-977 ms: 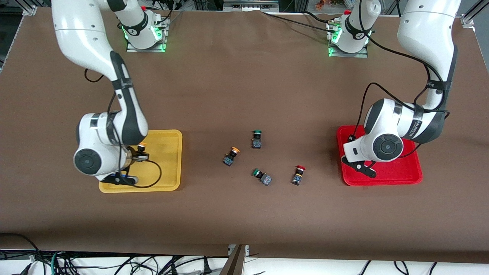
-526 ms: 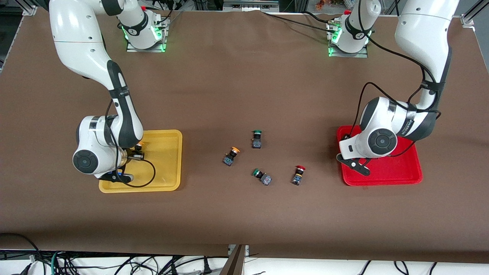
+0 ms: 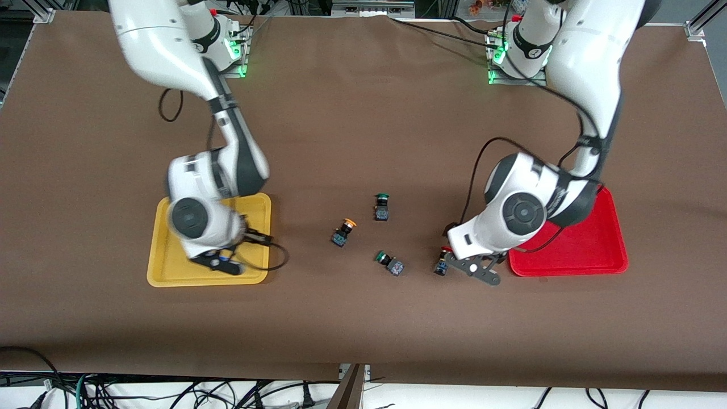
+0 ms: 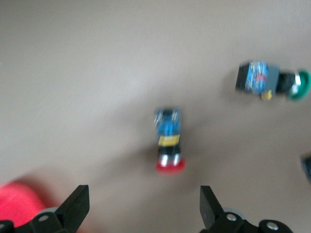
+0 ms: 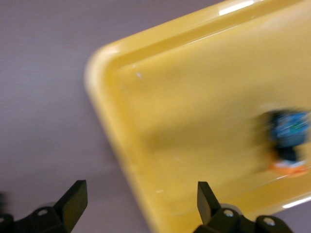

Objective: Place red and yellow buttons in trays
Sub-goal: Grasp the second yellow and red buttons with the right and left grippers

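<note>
My left gripper (image 3: 474, 267) is open over the table beside the red tray (image 3: 568, 271), well above the table near a red button (image 3: 442, 262). In the left wrist view the red button (image 4: 169, 145) lies on its side ahead of my open left gripper (image 4: 142, 213), not between the fingers. My right gripper (image 3: 218, 262) is open and empty over the yellow tray (image 3: 170, 281). The right wrist view shows my open right gripper (image 5: 141, 204) above the yellow tray's rim (image 5: 116, 141), with a yellow button (image 5: 289, 141) lying in the tray. Another yellow button (image 3: 344, 232) lies mid-table.
Two green-capped buttons lie mid-table, one (image 3: 381, 206) farther from the front camera, one (image 3: 389, 262) beside the red button; the latter also shows in the left wrist view (image 4: 272, 80). A corner of the red tray (image 4: 19, 199) shows there too.
My left arm swung off the red tray to the red button on the table. My right arm moved across the yellow tray toward the table's middle, away from the yellow button in it.
</note>
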Motion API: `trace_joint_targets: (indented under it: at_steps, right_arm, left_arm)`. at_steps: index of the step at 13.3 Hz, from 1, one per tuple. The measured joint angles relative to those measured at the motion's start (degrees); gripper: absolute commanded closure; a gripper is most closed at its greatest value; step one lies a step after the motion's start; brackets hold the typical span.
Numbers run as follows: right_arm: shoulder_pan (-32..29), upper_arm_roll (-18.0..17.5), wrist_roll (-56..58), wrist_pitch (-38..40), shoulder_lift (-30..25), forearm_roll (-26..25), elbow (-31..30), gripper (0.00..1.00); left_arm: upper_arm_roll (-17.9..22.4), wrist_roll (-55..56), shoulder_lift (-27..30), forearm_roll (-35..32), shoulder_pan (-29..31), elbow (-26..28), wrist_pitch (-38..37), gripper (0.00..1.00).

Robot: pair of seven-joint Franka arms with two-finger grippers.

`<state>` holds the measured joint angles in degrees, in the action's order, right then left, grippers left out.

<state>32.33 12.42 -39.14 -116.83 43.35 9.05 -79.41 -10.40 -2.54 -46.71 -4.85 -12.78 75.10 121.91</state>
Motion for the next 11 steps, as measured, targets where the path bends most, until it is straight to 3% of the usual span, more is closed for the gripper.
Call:
trace_joint_targets:
  at_steps: [3, 5, 7, 11]
  right_arm:
    - [6.9, -0.1, -12.6, -10.2, 2.9, 0.0, 0.0, 0.0]
    - [7.6, -1.3, -14.6, -14.3, 4.4, 0.0, 0.0, 0.0]
    - [7.5, -2.7, -16.2, -17.7, 5.6, 0.0, 0.0, 0.0]
    - [7.9, -5.1, -17.7, -21.0, 7.3, 0.0, 0.0, 0.0]
  left_arm:
    - [0.0, 0.0, -7.7, 3.0, -0.6, -2.4, 10.2, 0.01]
    - [0.0, 0.0, -8.8, 3.0, -1.0, -2.8, 11.8, 0.57]
    - [-0.1, 0.0, -8.6, 3.0, -1.4, -3.2, 11.6, 0.81]
    - [0.0, 0.0, -8.2, 3.0, -1.5, -1.8, 9.7, 0.99]
